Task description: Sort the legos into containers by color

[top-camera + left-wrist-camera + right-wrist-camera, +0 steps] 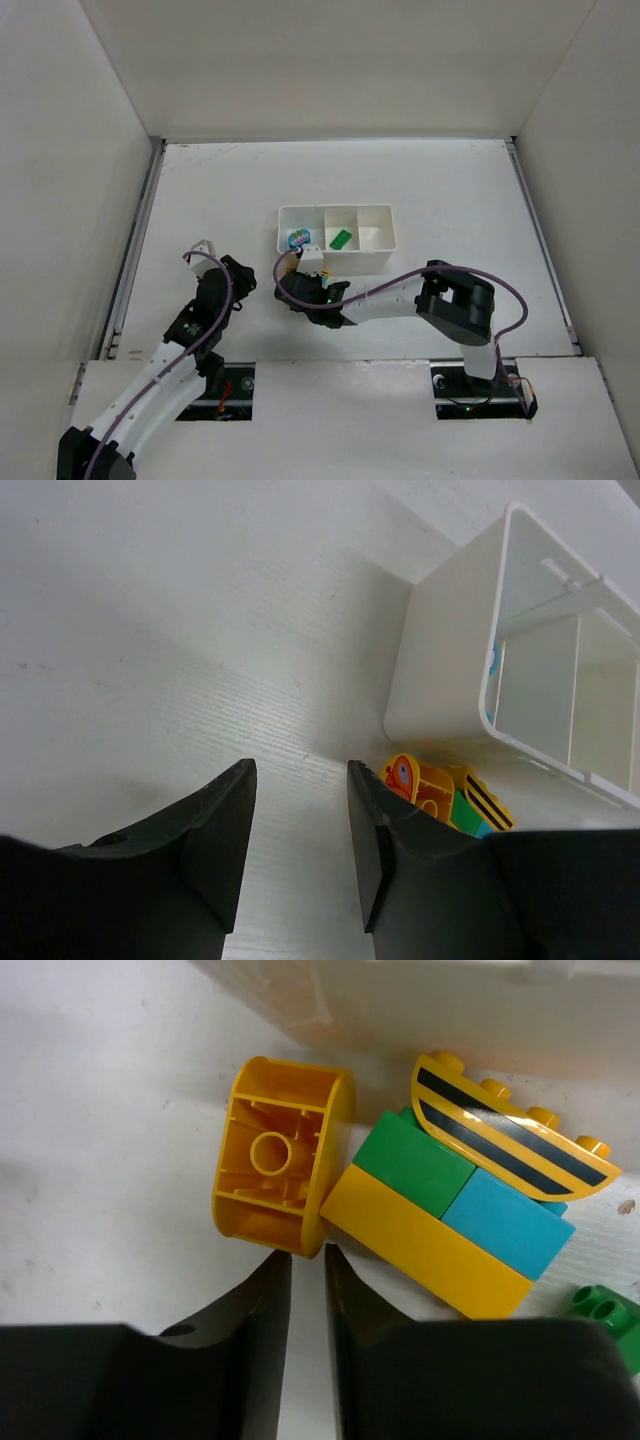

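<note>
- Just off the near left corner of the white tray (336, 207), a small heap of unsorted legos (440, 1200) lies on the surface (200, 190). The tray's left compartment holds a teal-blue brick (298, 238) and the middle one a green brick (340, 238). I cannot make out anything in the right one.
- Closest to the right jaws is a yellow-orange round-sided brick (280, 1155), tipped on its side with its hollow underside showing. It lies straight ahead of the tips and just beyond them. Its long axis runs away from the jaws, leaning slightly right.
- The right jaws are all but together, with only a thin slit between them and nothing held. In my judgement they must spread wider than that brick's short width before they can straddle it.
- Hard against that brick sit a long yellow brick (420, 1240), a green block (415, 1160) and a teal-blue block (505, 1222). A black-striped curved piece (510, 1125) rests along their far side.
- The left jaws stand apart with nothing between them, over bare surface, and the heap lies off to their right.
- The right arm (385, 295) is plainly nearer than the left arm (200, 320), so the pick looks like its job.
</note>
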{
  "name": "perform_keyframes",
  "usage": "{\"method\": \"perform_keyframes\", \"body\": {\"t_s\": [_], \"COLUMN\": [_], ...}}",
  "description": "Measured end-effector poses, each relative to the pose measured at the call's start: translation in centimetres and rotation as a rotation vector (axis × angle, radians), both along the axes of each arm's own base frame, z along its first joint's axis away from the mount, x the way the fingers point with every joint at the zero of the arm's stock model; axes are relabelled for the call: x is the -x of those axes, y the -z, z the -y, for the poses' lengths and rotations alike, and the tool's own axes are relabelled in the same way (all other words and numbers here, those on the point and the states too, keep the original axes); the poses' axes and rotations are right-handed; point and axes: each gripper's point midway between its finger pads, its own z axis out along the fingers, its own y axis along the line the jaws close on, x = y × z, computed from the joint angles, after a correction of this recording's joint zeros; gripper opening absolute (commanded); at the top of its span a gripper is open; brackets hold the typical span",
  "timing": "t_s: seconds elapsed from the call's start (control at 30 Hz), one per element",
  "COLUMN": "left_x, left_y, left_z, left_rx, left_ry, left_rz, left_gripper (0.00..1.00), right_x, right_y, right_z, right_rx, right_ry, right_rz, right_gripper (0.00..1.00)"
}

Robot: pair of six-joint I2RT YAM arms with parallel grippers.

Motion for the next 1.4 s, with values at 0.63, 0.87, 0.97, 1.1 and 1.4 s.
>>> {"method": "perform_keyframes", "body": {"t_s": [0.63, 0.87, 0.97, 1.1, 1.4], "left_x": [-0.4, -0.5, -0.3, -0.2, -0.6], "left_y": [0.3, 0.4, 0.9, 1.4, 1.4], "left_z": [0.0, 0.0, 0.1, 0.3, 0.3], "left_rx": [0.011, 0.015, 0.017, 0.019, 0.029], "left_ry": [-0.01, -0.008, -0.005, 0.003, -0.002], "left_rz": [-0.002, 0.0, -0.007, -0.021, -0.013], "left_gripper": [0.39, 0.39, 0.39, 0.39, 0.39], "right_x": [-0.3, -2.6, -3.4, -4.3, -1.4], "right_y": [-1.0, -0.9, -0.7, -0.4, -4.0], "right_z": [-1.7, -1.9, -1.6, -1.9, -0.7], "right_rx": [-0.011, -0.017, -0.01, -0.004, -0.034], "right_ry": [-0.03, 0.031, 0.066, 0.089, 0.019], "right_rz": [0.048, 0.069, 0.079, 0.093, 0.109], "right_gripper": [0.75, 0.67, 0.59, 0.28, 0.21]}}
